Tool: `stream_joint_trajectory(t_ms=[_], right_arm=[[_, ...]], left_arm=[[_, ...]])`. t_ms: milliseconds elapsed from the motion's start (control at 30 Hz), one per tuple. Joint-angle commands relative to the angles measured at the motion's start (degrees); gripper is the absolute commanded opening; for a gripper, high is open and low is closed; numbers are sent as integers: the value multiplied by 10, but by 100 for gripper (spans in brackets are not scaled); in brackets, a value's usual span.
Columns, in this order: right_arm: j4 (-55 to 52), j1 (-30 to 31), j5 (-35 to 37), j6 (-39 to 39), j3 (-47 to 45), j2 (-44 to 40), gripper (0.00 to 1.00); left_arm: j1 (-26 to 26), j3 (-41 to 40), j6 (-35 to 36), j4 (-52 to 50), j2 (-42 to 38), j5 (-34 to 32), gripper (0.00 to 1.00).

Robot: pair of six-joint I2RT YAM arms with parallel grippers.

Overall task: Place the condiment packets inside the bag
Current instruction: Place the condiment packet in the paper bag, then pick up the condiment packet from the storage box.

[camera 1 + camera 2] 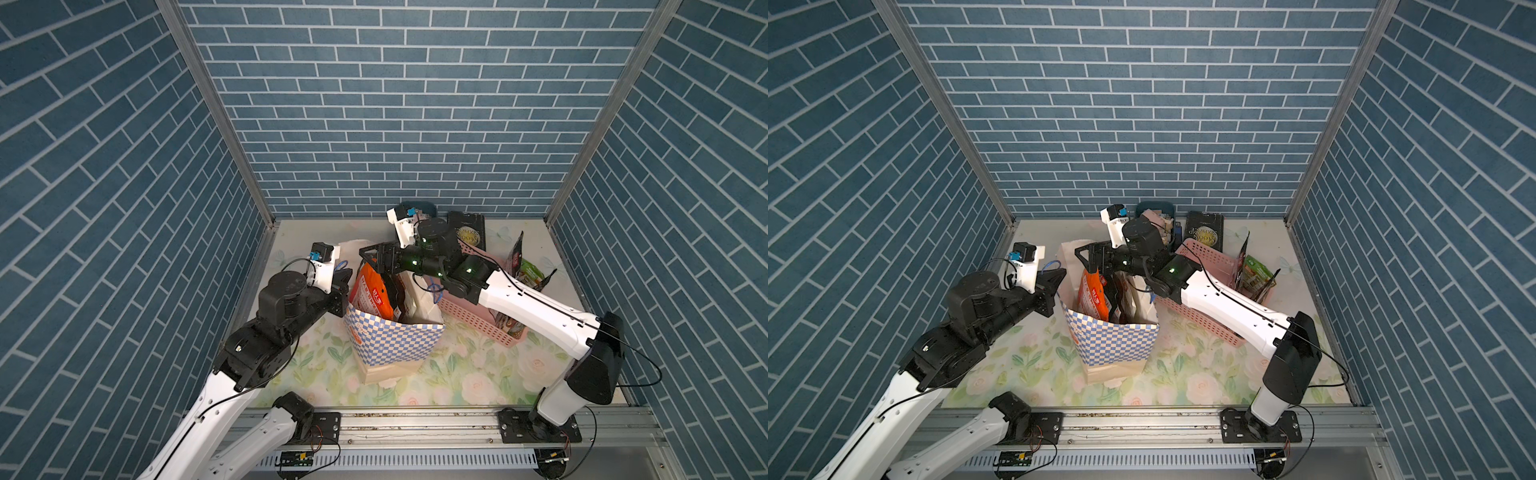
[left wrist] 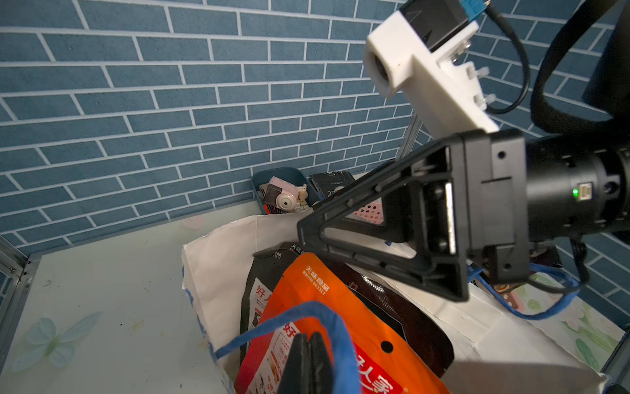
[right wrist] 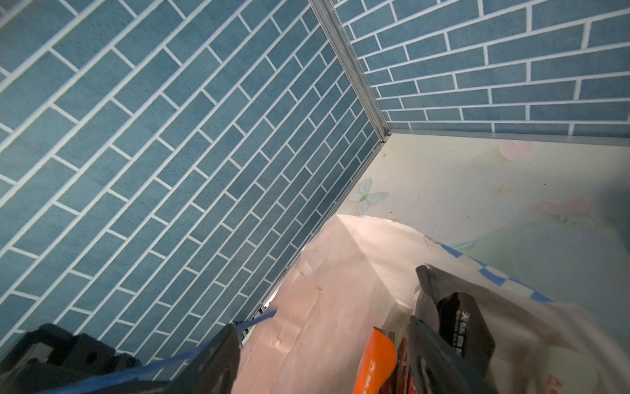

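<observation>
Raising the spread right gripper straight up mid-frame should free the orange packet; the left gripper, fingers pressed together, steadies the bag.

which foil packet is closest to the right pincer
The orange-red glossy foil pouch, standing in the blue-and-white checkered paper bag just below the open right pincer; the green pouch stands apart in the pink plastic basket.

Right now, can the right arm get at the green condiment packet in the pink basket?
Probably yes. The green packet stands in the pink basket, its top uncovered, and the right gripper hangs with open jaws over the bag.
</observation>
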Motion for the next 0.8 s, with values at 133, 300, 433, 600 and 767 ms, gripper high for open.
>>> stream_joint_trajectory(t_ms=[133,300,433,600,767], right_arm=[[-129,-60,26,-57,12,-91,79],[-279,-147,100,-63,-19,-165,77],[-413,-221,210,-62,-35,-220,76],[-475,-327,227,-69,-91,-267,76],[-450,-371,206,-71,-133,-257,75]], left_arm=[[4,-4,5,36,-11,15,0],[3,-12,5,30,-12,18,0],[4,-12,8,23,-16,13,0],[4,-10,9,28,-24,9,0],[4,-11,7,29,-25,12,0]])
